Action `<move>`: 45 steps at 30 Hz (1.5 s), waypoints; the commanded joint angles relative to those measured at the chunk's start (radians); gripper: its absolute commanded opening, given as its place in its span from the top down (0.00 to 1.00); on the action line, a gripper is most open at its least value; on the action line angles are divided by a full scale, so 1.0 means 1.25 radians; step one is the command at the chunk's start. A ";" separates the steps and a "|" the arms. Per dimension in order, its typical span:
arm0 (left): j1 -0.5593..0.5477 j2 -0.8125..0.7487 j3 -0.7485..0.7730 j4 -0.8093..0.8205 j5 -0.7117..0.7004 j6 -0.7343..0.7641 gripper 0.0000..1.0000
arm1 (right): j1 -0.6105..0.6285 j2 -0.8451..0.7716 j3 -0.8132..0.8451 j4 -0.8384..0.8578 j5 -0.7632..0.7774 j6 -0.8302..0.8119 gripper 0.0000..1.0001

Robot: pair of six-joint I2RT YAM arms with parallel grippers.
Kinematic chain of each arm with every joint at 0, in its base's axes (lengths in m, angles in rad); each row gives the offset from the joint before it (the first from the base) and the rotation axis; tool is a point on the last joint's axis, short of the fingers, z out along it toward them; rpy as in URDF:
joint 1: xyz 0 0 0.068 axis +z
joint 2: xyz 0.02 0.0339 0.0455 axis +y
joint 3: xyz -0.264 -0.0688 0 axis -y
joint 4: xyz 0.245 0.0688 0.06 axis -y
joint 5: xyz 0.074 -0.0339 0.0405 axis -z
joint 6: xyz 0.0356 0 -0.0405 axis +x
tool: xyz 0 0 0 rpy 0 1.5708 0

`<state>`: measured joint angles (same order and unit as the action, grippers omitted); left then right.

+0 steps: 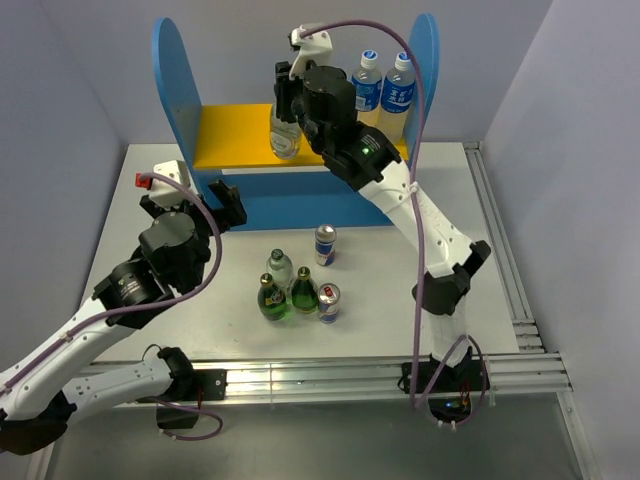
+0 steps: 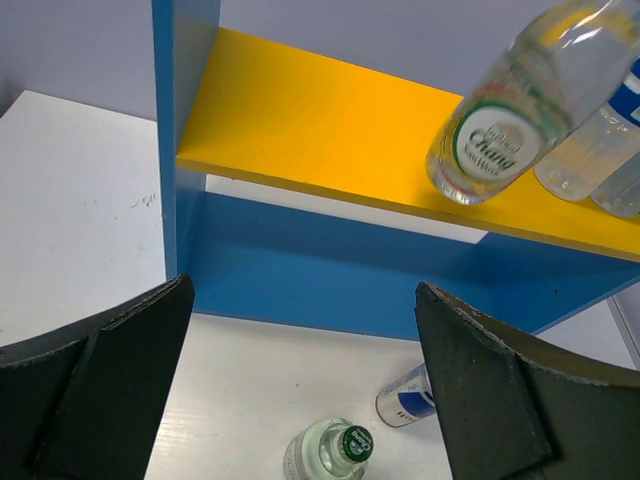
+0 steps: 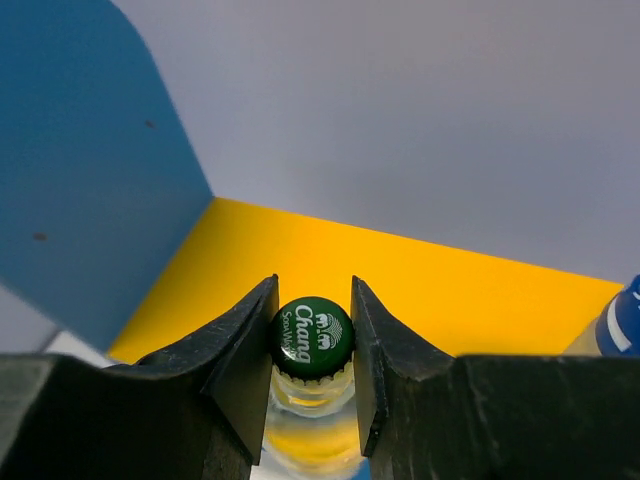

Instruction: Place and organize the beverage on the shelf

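**Right arm.** It reaches out over the shelf (image 1: pixel 175 70) with the wrist held level above the yellow upper board (image 1: pixel 235 135). Its fingers (image 3: pixel 240 350) are closed on the green cap (image 3: pixel 312 335) of a clear glass bottle (image 1: pixel 284 140). The bottle hangs upright over the middle of the shelf's board, left of two tall plastic bottles (image 1: pixel 367 95). Whether its base touches the board cannot be told.

**Handling.** Glass is stiff, smooth and breakable. A full bottle is likely heavy for a cap-only hold, so a grip lower on the neck would probably slip less.

**Left arm.** It is held high in front of the shelf's left end, its fingers (image 2: pixel 100 380) spread wide and empty.

**Remaining drinks.** A second clear bottle (image 1: pixel 279 268), green bottles (image 1: pixel 271 298) and cans (image 1: pixel 325 244) stand on the desk (image 1: pixel 120 220) before the shelf.
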<state>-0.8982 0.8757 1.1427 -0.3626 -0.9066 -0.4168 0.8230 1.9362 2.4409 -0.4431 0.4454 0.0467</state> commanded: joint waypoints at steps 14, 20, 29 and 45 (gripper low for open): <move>-0.003 -0.010 0.003 -0.020 0.028 -0.013 0.01 | -0.060 0.116 0.066 0.262 -0.127 -0.012 1.00; -0.003 -0.018 -0.001 -0.023 0.028 -0.016 0.01 | -0.055 0.153 0.059 0.284 -0.168 0.018 1.00; -0.003 -0.021 -0.005 -0.027 0.031 -0.018 0.01 | -0.042 0.145 -0.038 0.343 -0.193 -0.015 0.82; -0.004 -0.015 -0.011 -0.028 0.026 -0.016 0.01 | -0.031 0.043 -0.233 0.436 -0.173 -0.029 0.00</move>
<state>-0.8982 0.8608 1.1324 -0.3946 -0.8795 -0.4347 0.7731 2.1132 2.1941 -0.0113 0.2207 0.0219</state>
